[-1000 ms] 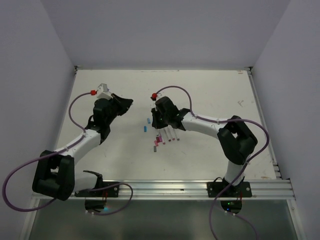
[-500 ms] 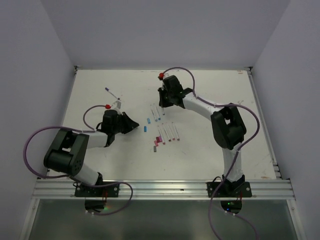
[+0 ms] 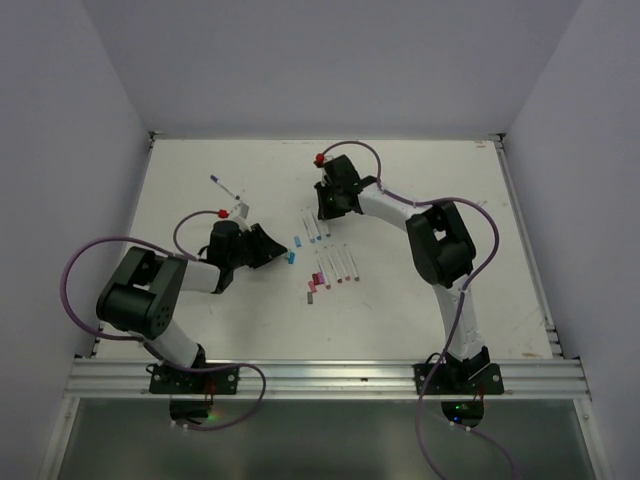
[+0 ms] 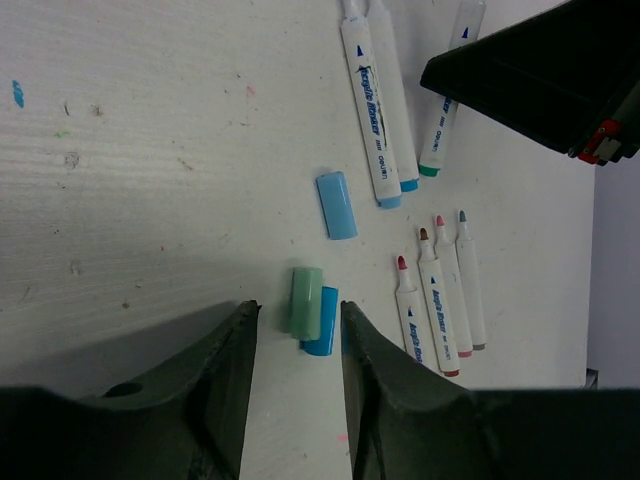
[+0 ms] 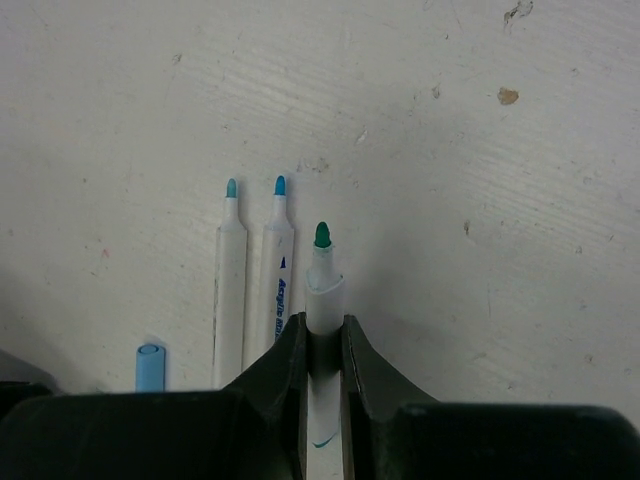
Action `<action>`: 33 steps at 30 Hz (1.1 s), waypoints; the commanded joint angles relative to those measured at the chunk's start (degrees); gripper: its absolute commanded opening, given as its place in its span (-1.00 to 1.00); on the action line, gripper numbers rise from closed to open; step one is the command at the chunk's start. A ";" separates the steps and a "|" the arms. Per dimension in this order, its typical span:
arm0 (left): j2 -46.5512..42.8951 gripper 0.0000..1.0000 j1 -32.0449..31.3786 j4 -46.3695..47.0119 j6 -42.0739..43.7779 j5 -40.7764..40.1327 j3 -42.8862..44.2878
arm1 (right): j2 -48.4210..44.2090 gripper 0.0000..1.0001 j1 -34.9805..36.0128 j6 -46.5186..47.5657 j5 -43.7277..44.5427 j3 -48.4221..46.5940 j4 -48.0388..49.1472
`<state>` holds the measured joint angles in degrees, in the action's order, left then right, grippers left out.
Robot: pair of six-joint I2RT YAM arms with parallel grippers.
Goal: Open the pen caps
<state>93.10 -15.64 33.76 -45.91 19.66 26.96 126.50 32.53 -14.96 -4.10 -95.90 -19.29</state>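
The pen caps (image 4: 306,300) could be knocked across the scuffed white table (image 4: 150,150) if the left pincer (image 4: 297,312) — jaws partly apart, gripping nothing — swings sideways. The right pincer (image 5: 320,335), clamped on a white-barrelled green-tipped pen (image 5: 323,275), could smear ink by dipping. A short pale-green plastic cap (image 4: 304,305) and a darker blue plastic cap (image 4: 324,328) lie side by side, between the left pincer's tips.

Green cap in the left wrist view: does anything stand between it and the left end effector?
Nothing visible does. The green cap lies partly in the gap between the open fingers of the left end effector, touching neither. A blue cap lies against its side, not in front.
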 commanded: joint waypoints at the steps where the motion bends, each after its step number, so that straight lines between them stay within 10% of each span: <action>1: -0.11 -0.14 -0.36 2.28 0.12 -0.76 0.11 | 0.94 -0.74 -0.37 0.55 -0.73 -2.10 0.39; 14: -9.08 0.06 0.08 -17.92 5.21 -19.38 14.31 | -0.11 -0.32 -0.45 0.98 -2.67 -1.48 1.45; 33: 19.56 0.23 12.91 -46.23 -0.67 -34.52 50.72 | -15.40 -0.21 -0.89 -1.30 -5.84 11.52 6.37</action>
<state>109.80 -2.26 -4.99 -45.34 -10.66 71.16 114.67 31.79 -15.51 -8.29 -85.91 -16.34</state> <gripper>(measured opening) 0.614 0.390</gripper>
